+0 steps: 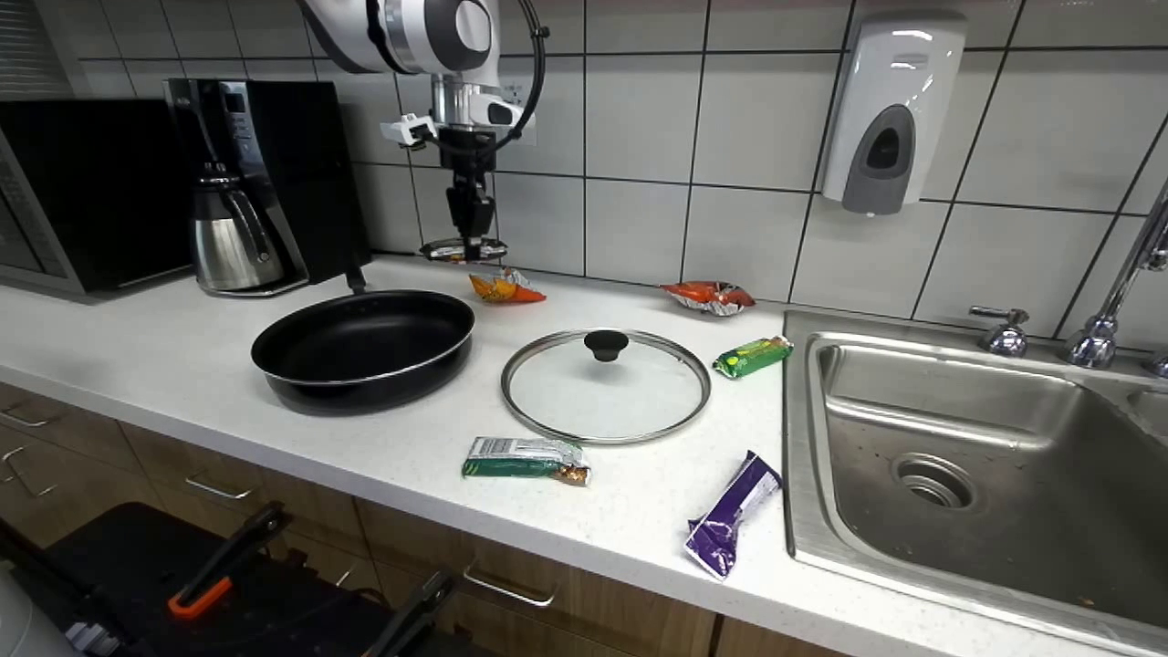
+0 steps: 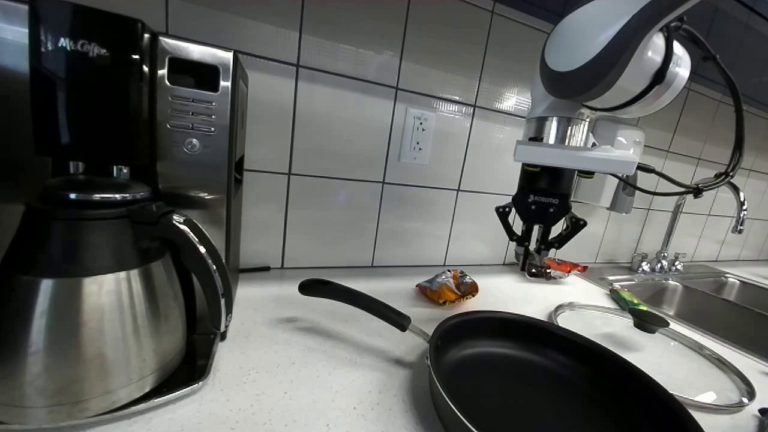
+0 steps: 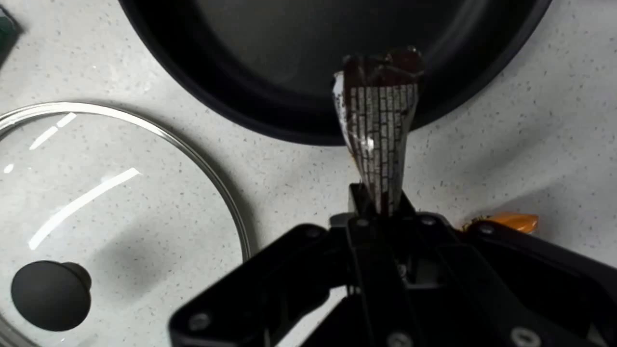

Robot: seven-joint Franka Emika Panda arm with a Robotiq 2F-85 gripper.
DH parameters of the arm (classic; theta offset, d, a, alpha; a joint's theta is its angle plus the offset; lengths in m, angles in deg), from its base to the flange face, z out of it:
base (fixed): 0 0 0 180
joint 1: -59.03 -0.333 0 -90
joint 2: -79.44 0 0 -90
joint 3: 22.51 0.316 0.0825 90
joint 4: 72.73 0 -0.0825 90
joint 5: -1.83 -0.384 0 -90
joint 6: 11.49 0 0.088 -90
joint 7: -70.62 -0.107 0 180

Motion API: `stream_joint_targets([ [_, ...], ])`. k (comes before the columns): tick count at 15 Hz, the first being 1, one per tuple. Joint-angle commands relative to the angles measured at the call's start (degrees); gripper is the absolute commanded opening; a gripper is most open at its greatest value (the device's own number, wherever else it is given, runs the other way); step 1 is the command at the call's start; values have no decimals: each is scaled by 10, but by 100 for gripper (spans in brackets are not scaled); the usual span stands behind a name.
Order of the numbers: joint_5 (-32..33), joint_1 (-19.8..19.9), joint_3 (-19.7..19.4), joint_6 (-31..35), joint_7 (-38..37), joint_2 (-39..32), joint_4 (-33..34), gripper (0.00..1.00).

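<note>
Pinching one end of a brown wrapped packet (image 3: 378, 125), the gripper (image 3: 383, 207) has its jaws nearly together, with only the packet's end between them. In the wrist view, the packet points from the jaws toward 12 o'clock, and its far end is seen over the black pan (image 3: 284, 43). In both exterior views it is in the air, apart from the counter (image 1: 630, 511). Around the jaws, in the wrist view, the glass lid (image 3: 159, 207) lies at 9 o'clock, and an orange packet (image 3: 518, 221), partly hidden by the gripper, lies at 3 o'clock.
</note>
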Motion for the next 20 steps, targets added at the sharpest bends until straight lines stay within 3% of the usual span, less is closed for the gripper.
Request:
stream_joint_targets([
  [1, -11, -5, 19, -31, 37, 13, -14, 3],
  [9, -6, -32, 45, -52, 96, 4, -22, 3],
  [20, 33, -74, 36, -3, 70, -70, -18, 3],
])
